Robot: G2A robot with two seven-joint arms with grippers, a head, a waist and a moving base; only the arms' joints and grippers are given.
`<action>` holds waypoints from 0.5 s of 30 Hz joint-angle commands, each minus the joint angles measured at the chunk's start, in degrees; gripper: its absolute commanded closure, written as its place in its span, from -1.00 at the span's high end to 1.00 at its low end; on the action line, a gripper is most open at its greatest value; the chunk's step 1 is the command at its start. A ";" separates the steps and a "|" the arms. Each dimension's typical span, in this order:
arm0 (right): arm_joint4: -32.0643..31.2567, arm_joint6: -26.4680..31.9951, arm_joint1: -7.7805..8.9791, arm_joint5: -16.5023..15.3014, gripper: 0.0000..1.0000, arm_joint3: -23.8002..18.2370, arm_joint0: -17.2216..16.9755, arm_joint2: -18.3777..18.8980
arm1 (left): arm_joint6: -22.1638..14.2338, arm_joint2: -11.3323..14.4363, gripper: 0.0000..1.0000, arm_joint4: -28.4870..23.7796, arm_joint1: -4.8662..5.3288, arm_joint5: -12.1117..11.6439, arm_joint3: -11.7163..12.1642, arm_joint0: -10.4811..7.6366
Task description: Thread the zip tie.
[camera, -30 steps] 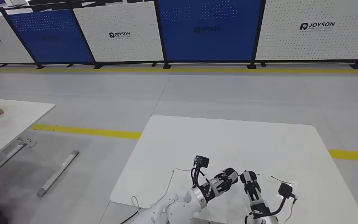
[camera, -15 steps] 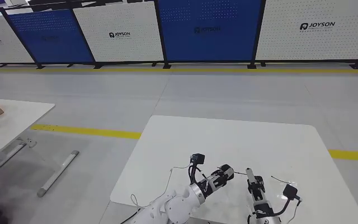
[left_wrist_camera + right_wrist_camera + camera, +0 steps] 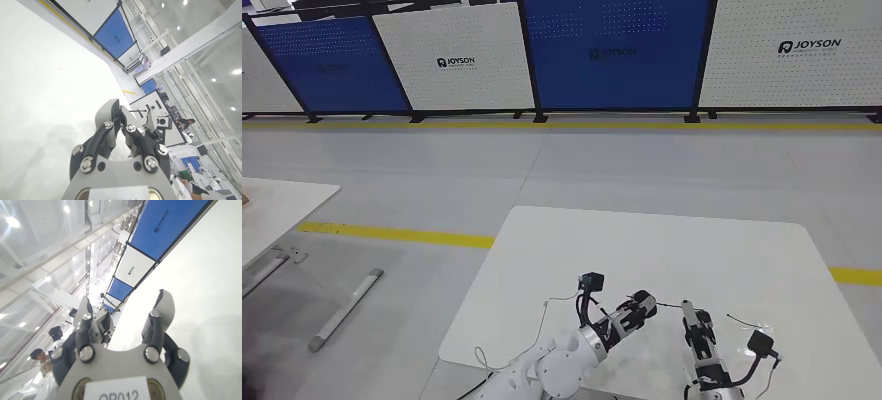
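Fingers first: left fingers (image 3: pixel 107 115) pinched tight on the thin black plastic zip tie (image 3: pixel 138 110). The strap is clamped between the pads, and a longer free length pokes out sideways toward the other arm. Right fingers (image 3: pixel 164 306) spread wide with nothing in them, standing near that free length and facing it.

Top view: zip tie (image 3: pixel 669 305) is a hairline running from the left fingers toward the right ones. It is held up off the flat white tabletop (image 3: pixel 642 250), near the front edge. Whether the free end is head or tail is too small to tell.

Reading of the set-up: the left grip keeps the strap level and off the surface, so a steady end is presented with room to work around it. Right stands open, likely ready to take the free part and bend it round to meet the other end. No loop visible, so threading is not yet done. Risk, as I judge it: the strap is thin and springy, and a small misalignment would send the tip past the slot.
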 commanded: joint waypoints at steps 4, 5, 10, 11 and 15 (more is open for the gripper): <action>-0.88 -0.73 -0.06 -0.15 -1.00 -0.03 0.01 0.07 | 0.06 0.01 -1.00 0.44 0.00 -0.48 -0.15 0.22; -1.16 -0.96 -0.08 -0.16 -1.00 -0.04 -0.01 0.07 | 0.03 0.00 -1.00 0.54 0.01 -0.61 -0.16 0.23; -1.58 -1.61 -0.16 -0.39 -1.00 -0.04 -0.11 0.02 | -0.15 0.00 -1.00 1.00 0.03 -1.10 -0.29 0.37; -1.60 -1.67 -0.18 -0.46 -1.00 -0.05 -0.15 0.05 | -0.14 -0.02 -1.00 1.00 0.02 -1.13 -0.30 0.40; -1.61 -1.77 -0.21 -0.74 -1.00 -0.10 -0.32 0.16 | -0.05 -0.05 -1.00 0.97 -0.01 -1.31 -0.36 0.45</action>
